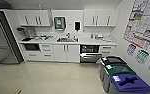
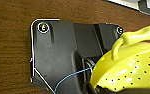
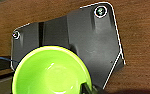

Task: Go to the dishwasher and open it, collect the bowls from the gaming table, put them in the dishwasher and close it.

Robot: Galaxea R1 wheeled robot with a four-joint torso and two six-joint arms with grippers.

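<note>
The dishwasher [image 1: 89, 53] is built in under the counter, right of the sink, at the far wall in the head view. Its steel door leans open and the dark inside shows above it. A yellow perforated bowl [image 2: 131, 72] with a looped handle sits close in the left wrist view, a dark finger [image 2: 96, 89] at its lower rim. In the right wrist view a bright green bowl [image 3: 51, 72] faces up, with a dark finger [image 3: 87, 88] at its rim. Brown wood-grain surface lies behind both bowls. The gaming table is out of view.
Three lidded bins, black [image 1: 112, 61], green [image 1: 119, 69] and blue [image 1: 129, 84], line the right wall near the dishwasher. A steel fridge [image 1: 2, 40] stands at the left. White cabinets [image 1: 63, 53] and a sink [image 1: 67, 39] fill the far wall. Pale floor [image 1: 53, 77] stretches ahead.
</note>
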